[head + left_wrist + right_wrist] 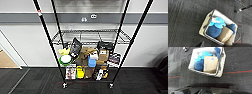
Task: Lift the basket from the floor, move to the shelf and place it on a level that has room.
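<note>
Head view: the shelf (91,42), a tall black wire rack on casters, stands on the dark grey carpet floor (37,80) against a pale wall with a grey band (22,18). One wire-grid level (91,35) in the upper part of the rack lies bare; the tier below is crowded: a black pouch (75,47), brown cartons (88,52), a blue container (91,62), a green-rimmed white bowl (65,59) and something yellow (64,51); lower still sit a yellow bottle (80,72) and small packets. Printing on these items is too blurred to read. A strip of tan wooden flooring (7,60) shows at the far left. The wrist views give what the head view lacks: the basket (205,24), beige woven with a pale lining, sits on the carpet (183,25) near a caster foot of the rack (238,10). Inside, the left wrist view shows dark blue cloth (213,31), a lighter blue piece (218,22) over it and a brown box (224,35). The right wrist view shows the same basket (221,62) from the other side, the brown box (210,64) carrying small blue marks that cannot be read, and a red line (238,72) on the carpet passing beside the basket. Dark robot hardware (205,90) lies along one edge there; the basket appears apart from it. Whether either gripper is open or closed cannot be told.
</note>
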Controlling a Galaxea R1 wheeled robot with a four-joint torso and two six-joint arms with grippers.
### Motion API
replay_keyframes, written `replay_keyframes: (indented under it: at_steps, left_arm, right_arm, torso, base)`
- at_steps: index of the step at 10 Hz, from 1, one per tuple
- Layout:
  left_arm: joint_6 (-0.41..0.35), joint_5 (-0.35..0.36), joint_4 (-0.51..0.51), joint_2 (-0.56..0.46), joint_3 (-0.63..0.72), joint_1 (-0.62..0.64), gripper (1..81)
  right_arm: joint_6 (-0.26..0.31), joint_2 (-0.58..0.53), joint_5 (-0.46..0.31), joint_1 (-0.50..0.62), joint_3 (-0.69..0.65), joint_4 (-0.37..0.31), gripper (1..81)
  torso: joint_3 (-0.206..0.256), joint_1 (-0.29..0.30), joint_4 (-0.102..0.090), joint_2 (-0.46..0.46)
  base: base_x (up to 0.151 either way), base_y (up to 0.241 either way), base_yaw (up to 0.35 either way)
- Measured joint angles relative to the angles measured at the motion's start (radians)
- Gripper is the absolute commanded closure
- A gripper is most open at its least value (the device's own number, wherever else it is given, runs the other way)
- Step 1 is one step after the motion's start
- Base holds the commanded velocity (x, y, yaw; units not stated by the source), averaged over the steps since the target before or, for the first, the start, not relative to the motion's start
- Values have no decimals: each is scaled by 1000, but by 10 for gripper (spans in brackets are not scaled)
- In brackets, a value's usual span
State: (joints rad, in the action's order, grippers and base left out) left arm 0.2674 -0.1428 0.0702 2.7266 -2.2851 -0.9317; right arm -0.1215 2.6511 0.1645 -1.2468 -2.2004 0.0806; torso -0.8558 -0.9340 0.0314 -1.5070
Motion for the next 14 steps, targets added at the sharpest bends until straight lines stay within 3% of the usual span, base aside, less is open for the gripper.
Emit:
replay_keyframes:
  at_steps: [7, 14]
  left_arm:
    - [0, -22, -1, 23, -9, 66, 10]
    - [0, -55, -5, 81, -53, 110, 10]
  right_arm:
    - [-7, -2, -3, 50, 8, 0, 10]
    - [-8, -50, -30, 124, 91, 1, 10]
  torso:
    - [-214, -146, 0, -228]
    - [-230, -286, 0, -452]
  base:
    - [0, 0, 0]
    - [0, 0, 0]
